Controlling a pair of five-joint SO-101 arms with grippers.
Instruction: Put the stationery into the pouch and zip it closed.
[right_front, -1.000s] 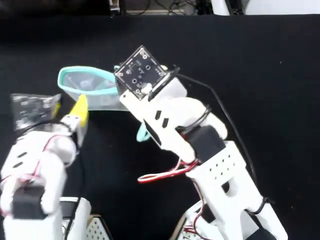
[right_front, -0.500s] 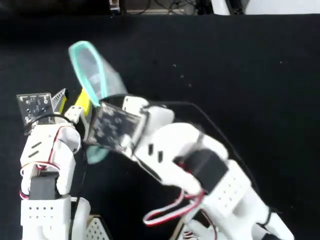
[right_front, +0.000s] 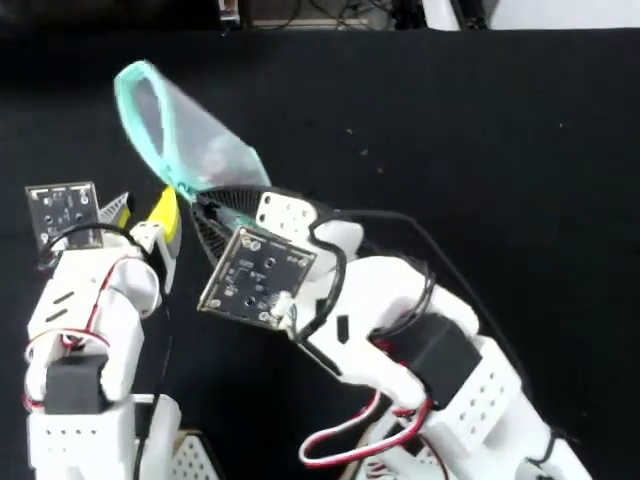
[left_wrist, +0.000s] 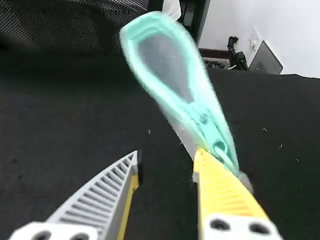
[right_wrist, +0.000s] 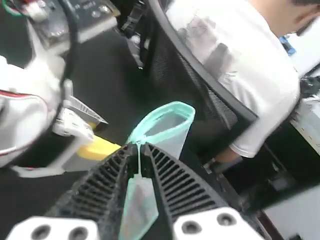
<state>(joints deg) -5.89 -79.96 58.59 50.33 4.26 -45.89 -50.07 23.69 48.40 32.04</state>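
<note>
- One thing is in hand: the pouch (right_front: 175, 125), a clear film bag with a teal zip rim (left_wrist: 152, 22), held up above the black table (right_front: 480, 130) between the two arms.
- Right gripper (right_wrist: 137, 146): its black jaws are pressed together on the pouch, pinching film and teal edge near one end of the zip, so the bag's weight hangs from that single pinch.
- Left gripper (left_wrist: 166, 156): its jaws are spread with nothing between them. The yellow finger (left_wrist: 220, 190) sits right at the lower end of the zip, touching it or just beside it; I cannot tell which.
- Mouth: the rim bows out into an open loop, so the zip is not yet closed. Whether anything lies inside is too hard to tell through the film.
- Handling, as I judge it: the pouch looks very light and floppy. The thin film will likely crumple, slide and twist under a grip, while the zip band is the stiffest part and keeps the mouth in shape.
- Best hold, in my view: the teal band rather than the bare film, with one gripper anchoring the zip's end and the other taking the slider, so the pull runs along the band.
- Risk: a pinch on the film alone may slip or fold the mouth shut.
</note>
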